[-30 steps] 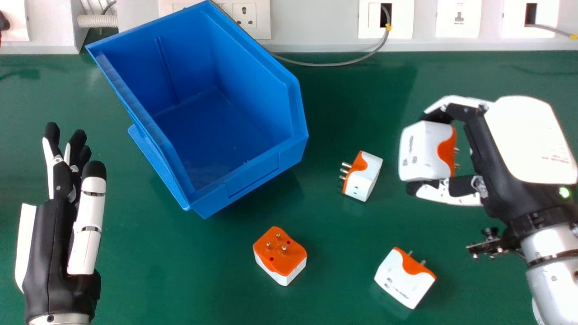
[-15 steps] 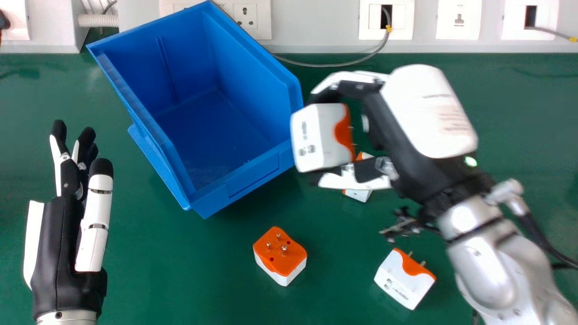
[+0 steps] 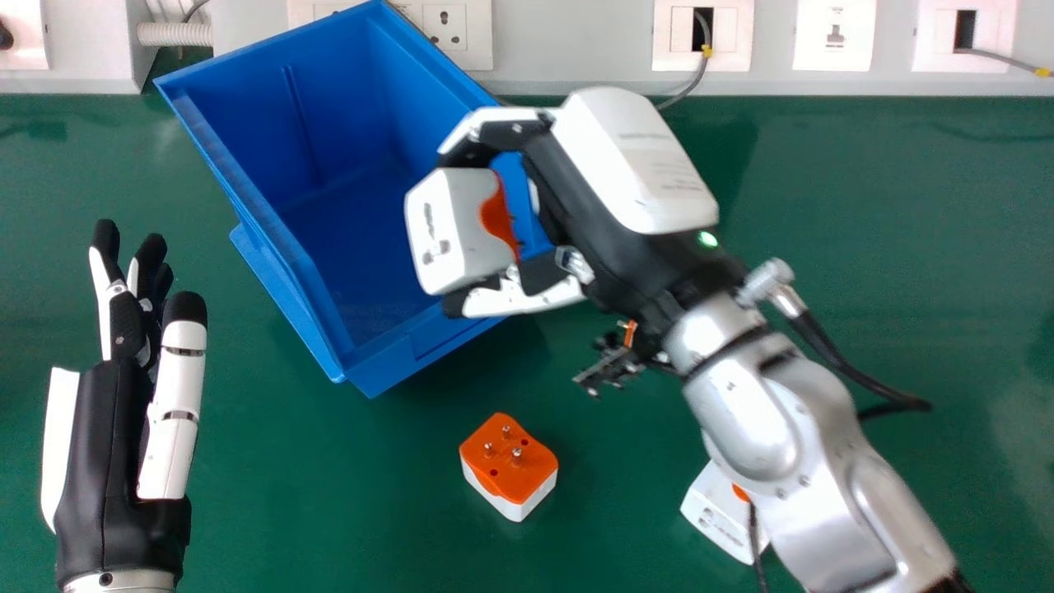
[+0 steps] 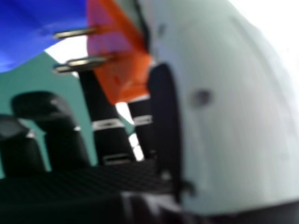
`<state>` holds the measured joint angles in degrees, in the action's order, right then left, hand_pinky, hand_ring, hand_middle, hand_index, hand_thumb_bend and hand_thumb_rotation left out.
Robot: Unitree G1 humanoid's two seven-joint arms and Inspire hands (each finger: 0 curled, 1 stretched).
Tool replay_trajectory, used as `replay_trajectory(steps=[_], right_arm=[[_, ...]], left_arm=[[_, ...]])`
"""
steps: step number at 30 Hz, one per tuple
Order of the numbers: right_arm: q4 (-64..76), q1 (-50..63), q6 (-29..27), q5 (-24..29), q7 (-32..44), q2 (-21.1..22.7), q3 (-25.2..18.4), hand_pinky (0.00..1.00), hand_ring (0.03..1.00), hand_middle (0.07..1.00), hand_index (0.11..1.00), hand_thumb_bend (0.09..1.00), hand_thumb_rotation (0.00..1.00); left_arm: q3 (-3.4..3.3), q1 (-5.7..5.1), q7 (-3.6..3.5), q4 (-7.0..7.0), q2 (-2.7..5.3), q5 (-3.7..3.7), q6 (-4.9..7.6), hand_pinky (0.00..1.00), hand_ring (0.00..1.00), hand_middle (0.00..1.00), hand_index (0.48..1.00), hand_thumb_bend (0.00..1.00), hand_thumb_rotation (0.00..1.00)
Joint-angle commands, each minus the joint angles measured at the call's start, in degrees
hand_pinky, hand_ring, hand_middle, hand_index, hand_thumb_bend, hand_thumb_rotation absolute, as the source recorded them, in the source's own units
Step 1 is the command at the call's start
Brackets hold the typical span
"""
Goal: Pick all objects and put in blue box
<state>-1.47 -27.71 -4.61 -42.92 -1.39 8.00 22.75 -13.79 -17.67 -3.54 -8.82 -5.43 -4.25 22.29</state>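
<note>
I stood in what looked like a robotics lab: a green bench top spread across the frame, pale trunking with power outlets lined the top, corrugated conduit showed upper left, and a silver robot arm crossed lower right.

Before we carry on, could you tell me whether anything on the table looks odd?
Nothing visible looks damaged; the blue box sits askew to the wall trunking, and one plug adapter lies pins up.

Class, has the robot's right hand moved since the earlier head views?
Yes: the right hand has travelled leftward, from well right of the blue box to over its right side.
</note>
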Motion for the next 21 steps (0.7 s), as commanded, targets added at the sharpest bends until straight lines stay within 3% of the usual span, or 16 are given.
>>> replay_trajectory(steps=[1, 4, 5, 6, 9, 10, 14, 18, 20, 21], right_arm=[[-1.01, -4.47, 0.05, -0.51, -1.10, -1.60, 0.26, 0.09, 0.151, 0.219, 0.256, 0.253, 0.00], [-4.89, -8.32, 0.71, -1.67, -1.44, -2.70, 1.15, 0.18, 0.280, 0.365, 0.387, 0.278, 0.00], [-6.56, -9.73, 0.73, -1.84, -1.85, -3.14, 1.36, 0.18, 0.269, 0.359, 0.384, 0.297, 0.00], [-8.24, -11.21, 0.86, -2.00, -2.00, -3.55, 1.61, 0.18, 0.265, 0.360, 0.430, 0.389, 0.06], [-14.38, -16.15, 1.08, -3.45, -3.36, -4.66, 2.82, 0.19, 0.275, 0.372, 0.473, 0.473, 0.11], [-16.72, -17.92, 1.16, -3.63, -3.51, -5.11, 3.21, 0.19, 0.273, 0.389, 0.500, 0.490, 0.06], [-27.10, -24.68, 3.42, -3.35, -4.38, -8.53, 4.01, 0.19, 0.285, 0.415, 0.532, 0.508, 0.01], [-37.24, -31.29, 5.60, -4.10, -3.91, -10.66, 5.51, 0.27, 0.401, 0.477, 0.494, 0.518, 0.00], [-43.39, -34.99, 6.02, -4.85, -4.89, -11.66, 6.81, 0.25, 0.357, 0.446, 0.512, 0.518, 0.00], [-46.37, -36.76, 6.32, -5.08, -5.30, -12.25, 7.40, 0.24, 0.336, 0.433, 0.519, 0.517, 0.00]], left_arm=[[0.05, -0.47, 0.16, -1.65, -0.23, 0.75, 0.99, 1.00, 1.00, 0.99, 0.983, 0.25, 0.91], [0.08, -0.38, -0.21, -1.22, -0.29, 0.16, 1.48, 1.00, 1.00, 1.00, 0.985, 0.26, 0.90], [0.08, -0.38, -0.28, -1.13, -0.31, 0.07, 1.55, 1.00, 1.00, 1.00, 0.985, 0.26, 0.90], [0.13, -0.52, -0.31, -1.31, -0.30, 0.04, 1.36, 1.00, 1.00, 1.00, 0.986, 0.27, 0.89], [0.36, -0.82, -0.62, -1.79, -0.10, -0.57, 0.80, 1.00, 1.00, 1.00, 0.990, 0.28, 0.88], [0.42, -0.88, -0.63, -1.86, -0.02, -0.57, 0.79, 1.00, 1.00, 1.00, 0.990, 0.28, 0.87], [0.53, -0.99, -0.40, -1.60, 0.15, -0.08, 1.53, 1.00, 1.00, 1.00, 0.990, 0.28, 0.87], [0.67, -1.31, -0.57, -1.77, 0.06, -0.24, 1.64, 1.00, 1.00, 1.00, 0.998, 0.30, 0.87], [0.66, -1.38, -0.88, -1.63, -0.04, -0.69, 1.77, 1.00, 1.00, 1.00, 1.000, 0.31, 0.88], [0.63, -1.46, -0.87, -1.53, -0.05, -0.55, 2.01, 1.00, 1.00, 1.00, 1.000, 0.31, 0.88]])
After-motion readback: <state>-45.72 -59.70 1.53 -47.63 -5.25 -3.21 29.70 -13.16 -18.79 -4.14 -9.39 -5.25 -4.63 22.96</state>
